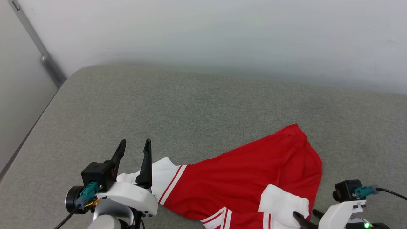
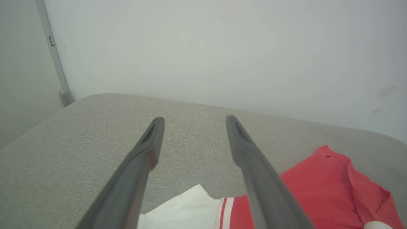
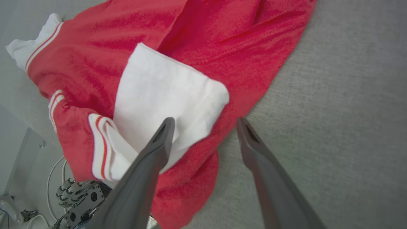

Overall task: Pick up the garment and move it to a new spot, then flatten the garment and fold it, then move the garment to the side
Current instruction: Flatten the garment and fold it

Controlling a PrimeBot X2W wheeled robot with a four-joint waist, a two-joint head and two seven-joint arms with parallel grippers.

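– Left gripper (image 1: pixel 135 141) is closest in the head view, lower left. Its fingers are spread wide with nothing between them, poised above the striped sleeve (image 1: pixel 163 175) of the garment (image 1: pixel 248 171). Right gripper (image 1: pixel 304 213) pokes in at the lower right, tips at the folded-over sleeve (image 1: pixel 283 202). That red jersey lies rumpled along the near edge of the grey padded surface (image 1: pixel 178 105). Which step would people call this?

– Looks like step one, the pick-up, with nothing held right now. Left wrist view agrees: the left gripper (image 2: pixel 195 119) has its jaws fully apart with bare grey fabric between them. The striped sleeve (image 2: pixel 184 206) and the red cloth sit lower down and off to the right. Nothing gripped.

– And the right wrist view?

– Same deal, right gripper (image 3: pixel 206 121) wide open and empty. One finger (image 3: pixel 159 143) overlaps the folded-over sleeve (image 3: pixel 159 92), the other is over bare grey beside the hem. Touching or hovering, can't tell. Part of the garment seems to droop over the near edge. Next move, probably: the right gripper closes on the folded-over sleeve, while the left stays open and empty.
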